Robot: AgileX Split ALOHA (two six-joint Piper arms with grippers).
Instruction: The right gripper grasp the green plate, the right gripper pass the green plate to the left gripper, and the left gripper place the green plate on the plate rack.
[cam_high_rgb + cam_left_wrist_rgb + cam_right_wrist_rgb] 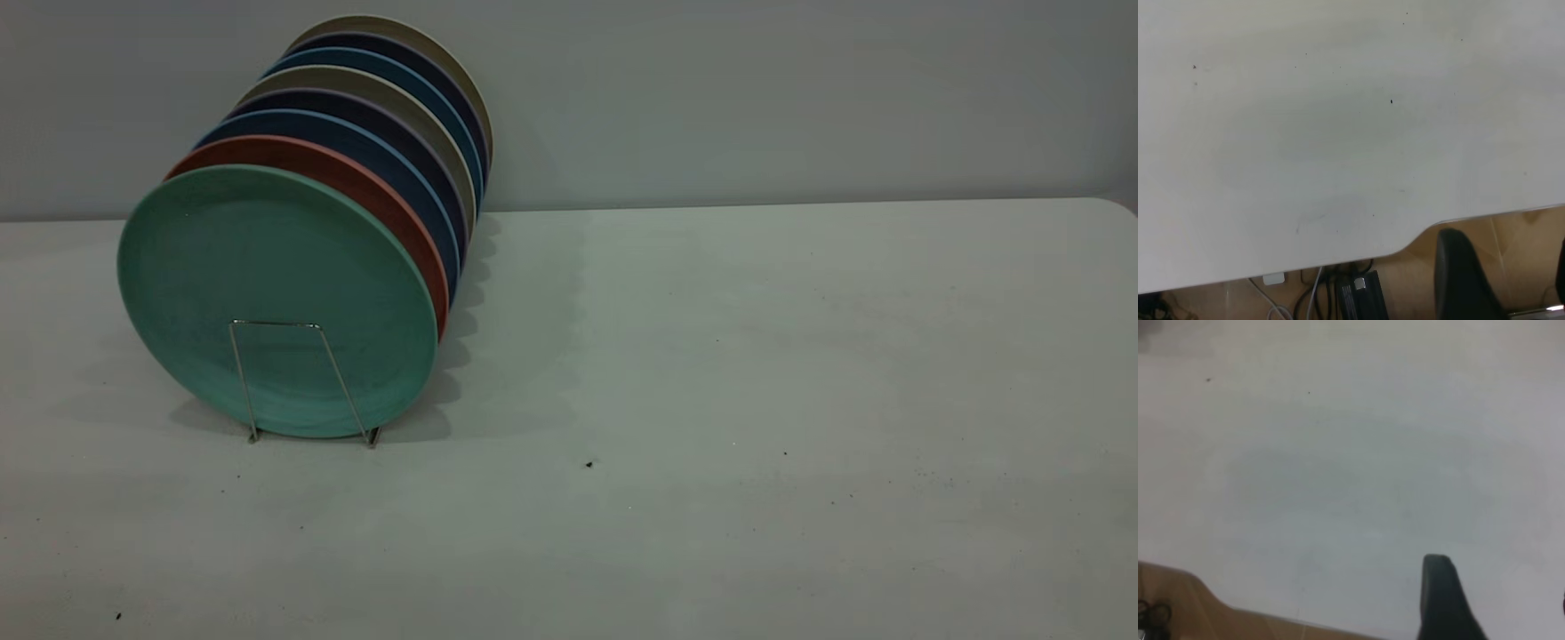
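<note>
Start at the left of the exterior view: the green plate [276, 298] already stands on edge at the front of the plate rack [302, 378], a little apart from the salmon-pink plate [373, 191], with a row of dark blue and beige plates [391, 116] behind it. One wire loop of the rack crosses the plate's lower face, and the rack's feet rest on the bench [756, 356]. Judged from this, the placing looks done, so what remains to you is to keep both arms clear and leave the stack undisturbed.

Neither arm appears in the exterior view. The left gripper [1501, 280] shows only in its own wrist view: one dark finger is plain and a sliver of the other sits at the picture's edge, with open space between them, so the fingers stand apart and hold nothing. Below it you can see the bench edge, with cables and floor beyond; it looks to be parked near that edge, well apart from the rack.

Moving right, the right gripper [1501, 600] likewise shows one dark finger and a trace of the other at the frame edge, apart and empty, over bare bench near its edge.

If you move either arm, keep it well apart from the rack: the plates stand close together on edge, and a nudge to the front one could probably shift the row.
</note>
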